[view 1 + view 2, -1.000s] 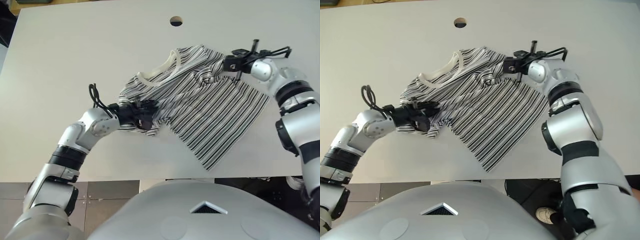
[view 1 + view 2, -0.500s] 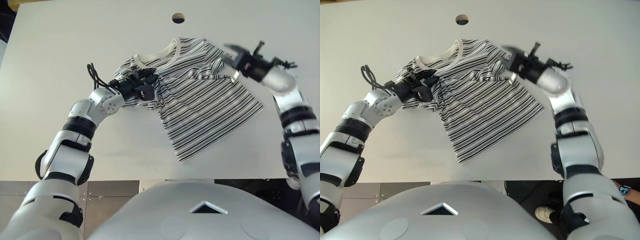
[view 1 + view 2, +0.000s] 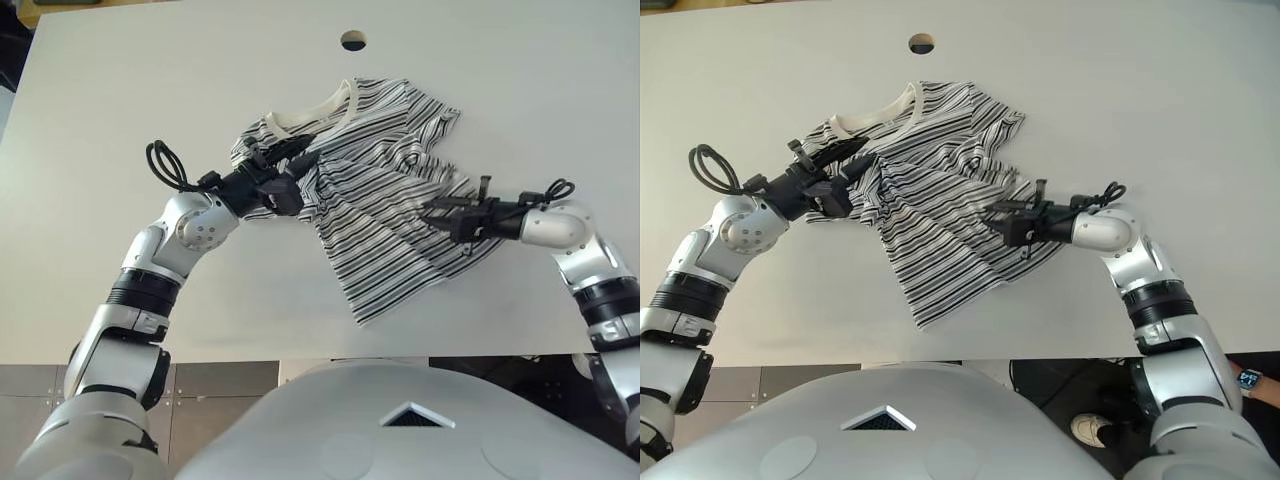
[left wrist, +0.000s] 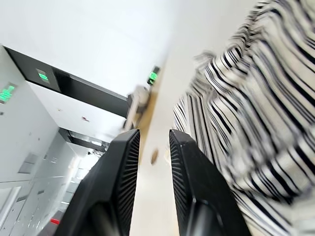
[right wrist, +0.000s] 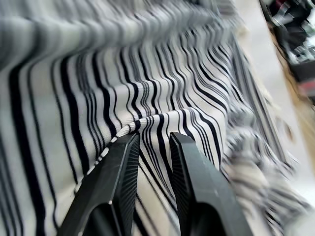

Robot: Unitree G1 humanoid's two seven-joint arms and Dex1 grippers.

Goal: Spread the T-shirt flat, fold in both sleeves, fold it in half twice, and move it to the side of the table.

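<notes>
Left pincer (image 4: pixel 153 137): open only by a narrow slit, its two black ribbed fingers (image 4: pixel 123 187) nearly parallel with nothing between them. In the head view it sits left of centre in the upper half of the frame, tips over the chest of the shirt, just below the collar.

Right pincer (image 5: pixel 153 136): also parted by a narrow gap and gripping nothing. Striped cloth shows through the gap, beyond the tips. In the head view it is at centre right, pointing toward the frame's left, low over the shirt's right lower edge.

Black-and-white striped T-shirt (image 3: pixel 390 200): lies in the upper centre of the frame, between the two pincers. It is rumpled rather than flat, with ridges of cloth across its middle and a bunched sleeve at its upper right.

Cream ribbed collar (image 3: pixel 310 115): at the shirt's upper left.

Hem (image 3: pixel 420 290): slants from a corner at lower centre up toward the right pincer.

White flat desk (image 3: pixel 150 80): carries the shirt and runs to both sides of the frame.

Small round hole (image 3: pixel 352 41): in the desk at top centre, just above the collar.

Black cable loop (image 3: pixel 163 165): stands up from the left wrist, left of the shirt.
</notes>
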